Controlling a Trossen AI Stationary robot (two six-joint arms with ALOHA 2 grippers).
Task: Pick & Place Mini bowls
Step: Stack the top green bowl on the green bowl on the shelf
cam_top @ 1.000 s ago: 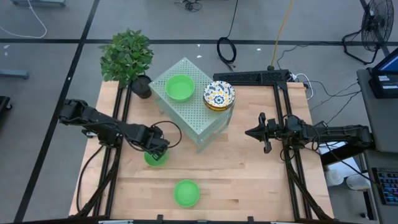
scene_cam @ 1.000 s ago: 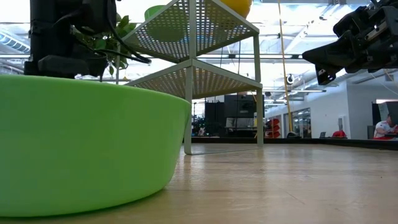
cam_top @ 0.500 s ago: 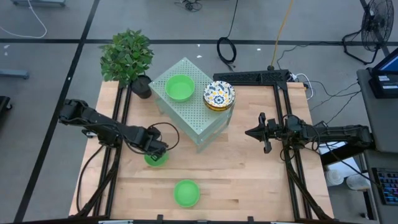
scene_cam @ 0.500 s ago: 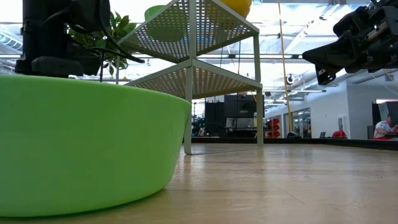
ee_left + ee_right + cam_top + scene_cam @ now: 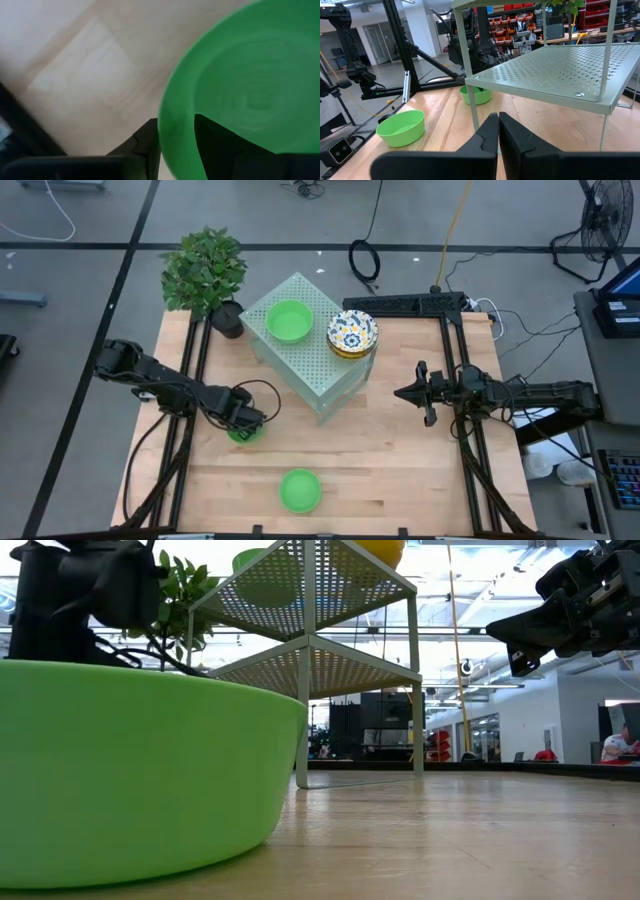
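Note:
A green mini bowl (image 5: 243, 435) sits low at the table's left part, with my left gripper (image 5: 246, 420) pointing down on it; its fingers straddle the rim in the left wrist view. Another green mini bowl (image 5: 299, 490) rests on its base near the front edge and fills the low view (image 5: 140, 780). A third green bowl (image 5: 289, 321) and a stack of floral bowls (image 5: 352, 332) stand on the shelf's top. My right gripper (image 5: 400, 393) hangs shut and level over the table's right part, touching nothing. My left gripper has the green bowl's rim (image 5: 175, 135) between its fingers, one finger outside (image 5: 149, 145) the wall and one inside (image 5: 215, 142) the hollow. The fingers come from above, pointing down. Whether the bowl's base touches the table I cannot tell.
A pale green perforated shelf (image 5: 310, 370) stands at the table's far middle, a potted plant (image 5: 205, 270) at its far left corner. Black frame rails (image 5: 460, 440) run along both sides. Bare wood lies between the shelf and the near bowl.
My left gripper has sunk and gone a little toward the table's left edge, rolling slightly, its fingers unchanged. The green bowl under it has shifted left with it.

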